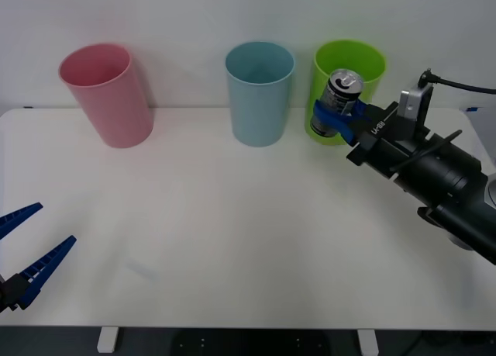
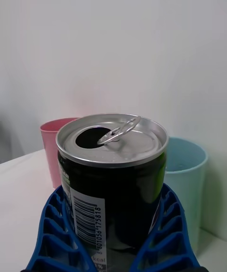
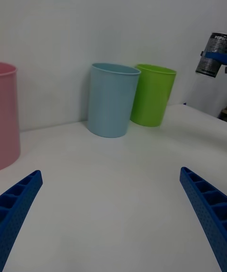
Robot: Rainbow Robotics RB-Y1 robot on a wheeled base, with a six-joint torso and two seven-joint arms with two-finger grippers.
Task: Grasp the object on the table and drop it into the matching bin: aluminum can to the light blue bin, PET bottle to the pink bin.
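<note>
Currently right pincer [image 1: 335,112] is clenched on the aluminum can [image 1: 339,98], held upright in the air in front of the lime green bin [image 1: 349,65], at about 1 o'clock on the bench [image 1: 232,240]. One can: smooth metal top with pull-tab, opening visible, dark printed body with barcode. Blue ribbed fingers [image 2: 56,234] press its two sides. Three cup-shaped plastic bins, round rims, tapering downward, along the far edge: pink bin [image 1: 108,96] at 11, light blue bin [image 1: 260,92] at 12, green just beside it. Left pincer [image 1: 27,251] sits released, fingers spread, high at 8 o'clock over the white bench.
</note>
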